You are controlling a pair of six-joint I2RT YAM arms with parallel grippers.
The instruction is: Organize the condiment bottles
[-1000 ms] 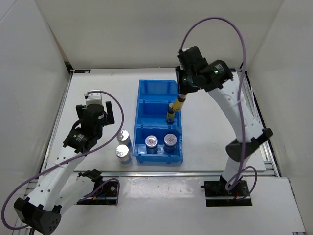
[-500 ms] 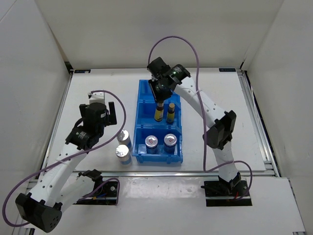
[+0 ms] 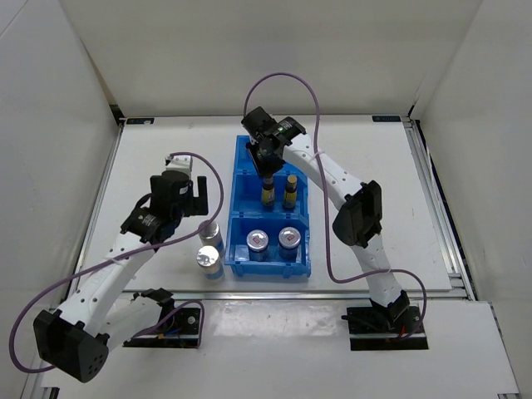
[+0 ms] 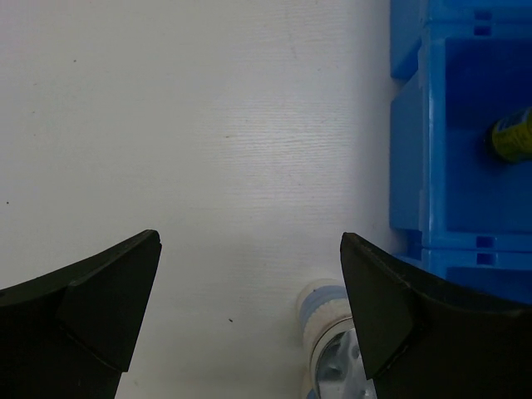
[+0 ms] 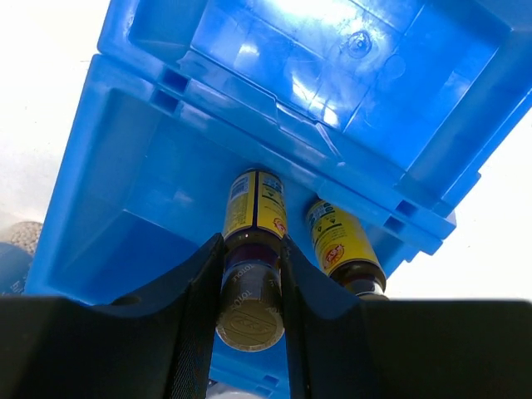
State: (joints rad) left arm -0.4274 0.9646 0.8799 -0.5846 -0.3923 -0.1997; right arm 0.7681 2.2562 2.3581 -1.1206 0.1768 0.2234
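My right gripper [image 3: 267, 170] is shut on the neck of a slim dark-amber bottle with a yellow label [image 3: 268, 194]. It holds the bottle upright in the middle compartment of the blue bin [image 3: 246, 193]. The wrist view shows the fingers clamping this bottle [image 5: 254, 218], with the second amber bottle [image 5: 339, 239] just to its right [image 3: 291, 190]. Two red-and-white jars [image 3: 258, 243] [image 3: 288, 239] stand in the near compartment. Two silver-capped shakers [image 3: 211, 233] [image 3: 209, 260] stand on the table left of the bin. My left gripper [image 3: 189, 199] is open and empty above the table, just beyond the far shaker [image 4: 332, 332].
The bin's far compartment [image 3: 268, 152] holds nothing. White walls enclose the table on the left, the back and the right. In the left wrist view the bin wall [image 4: 411, 166] runs down the right side.
My right gripper has carried the amber bottle leftward and down into the middle compartment, beside the other amber bottle. My left arm has moved right, towards the shakers.
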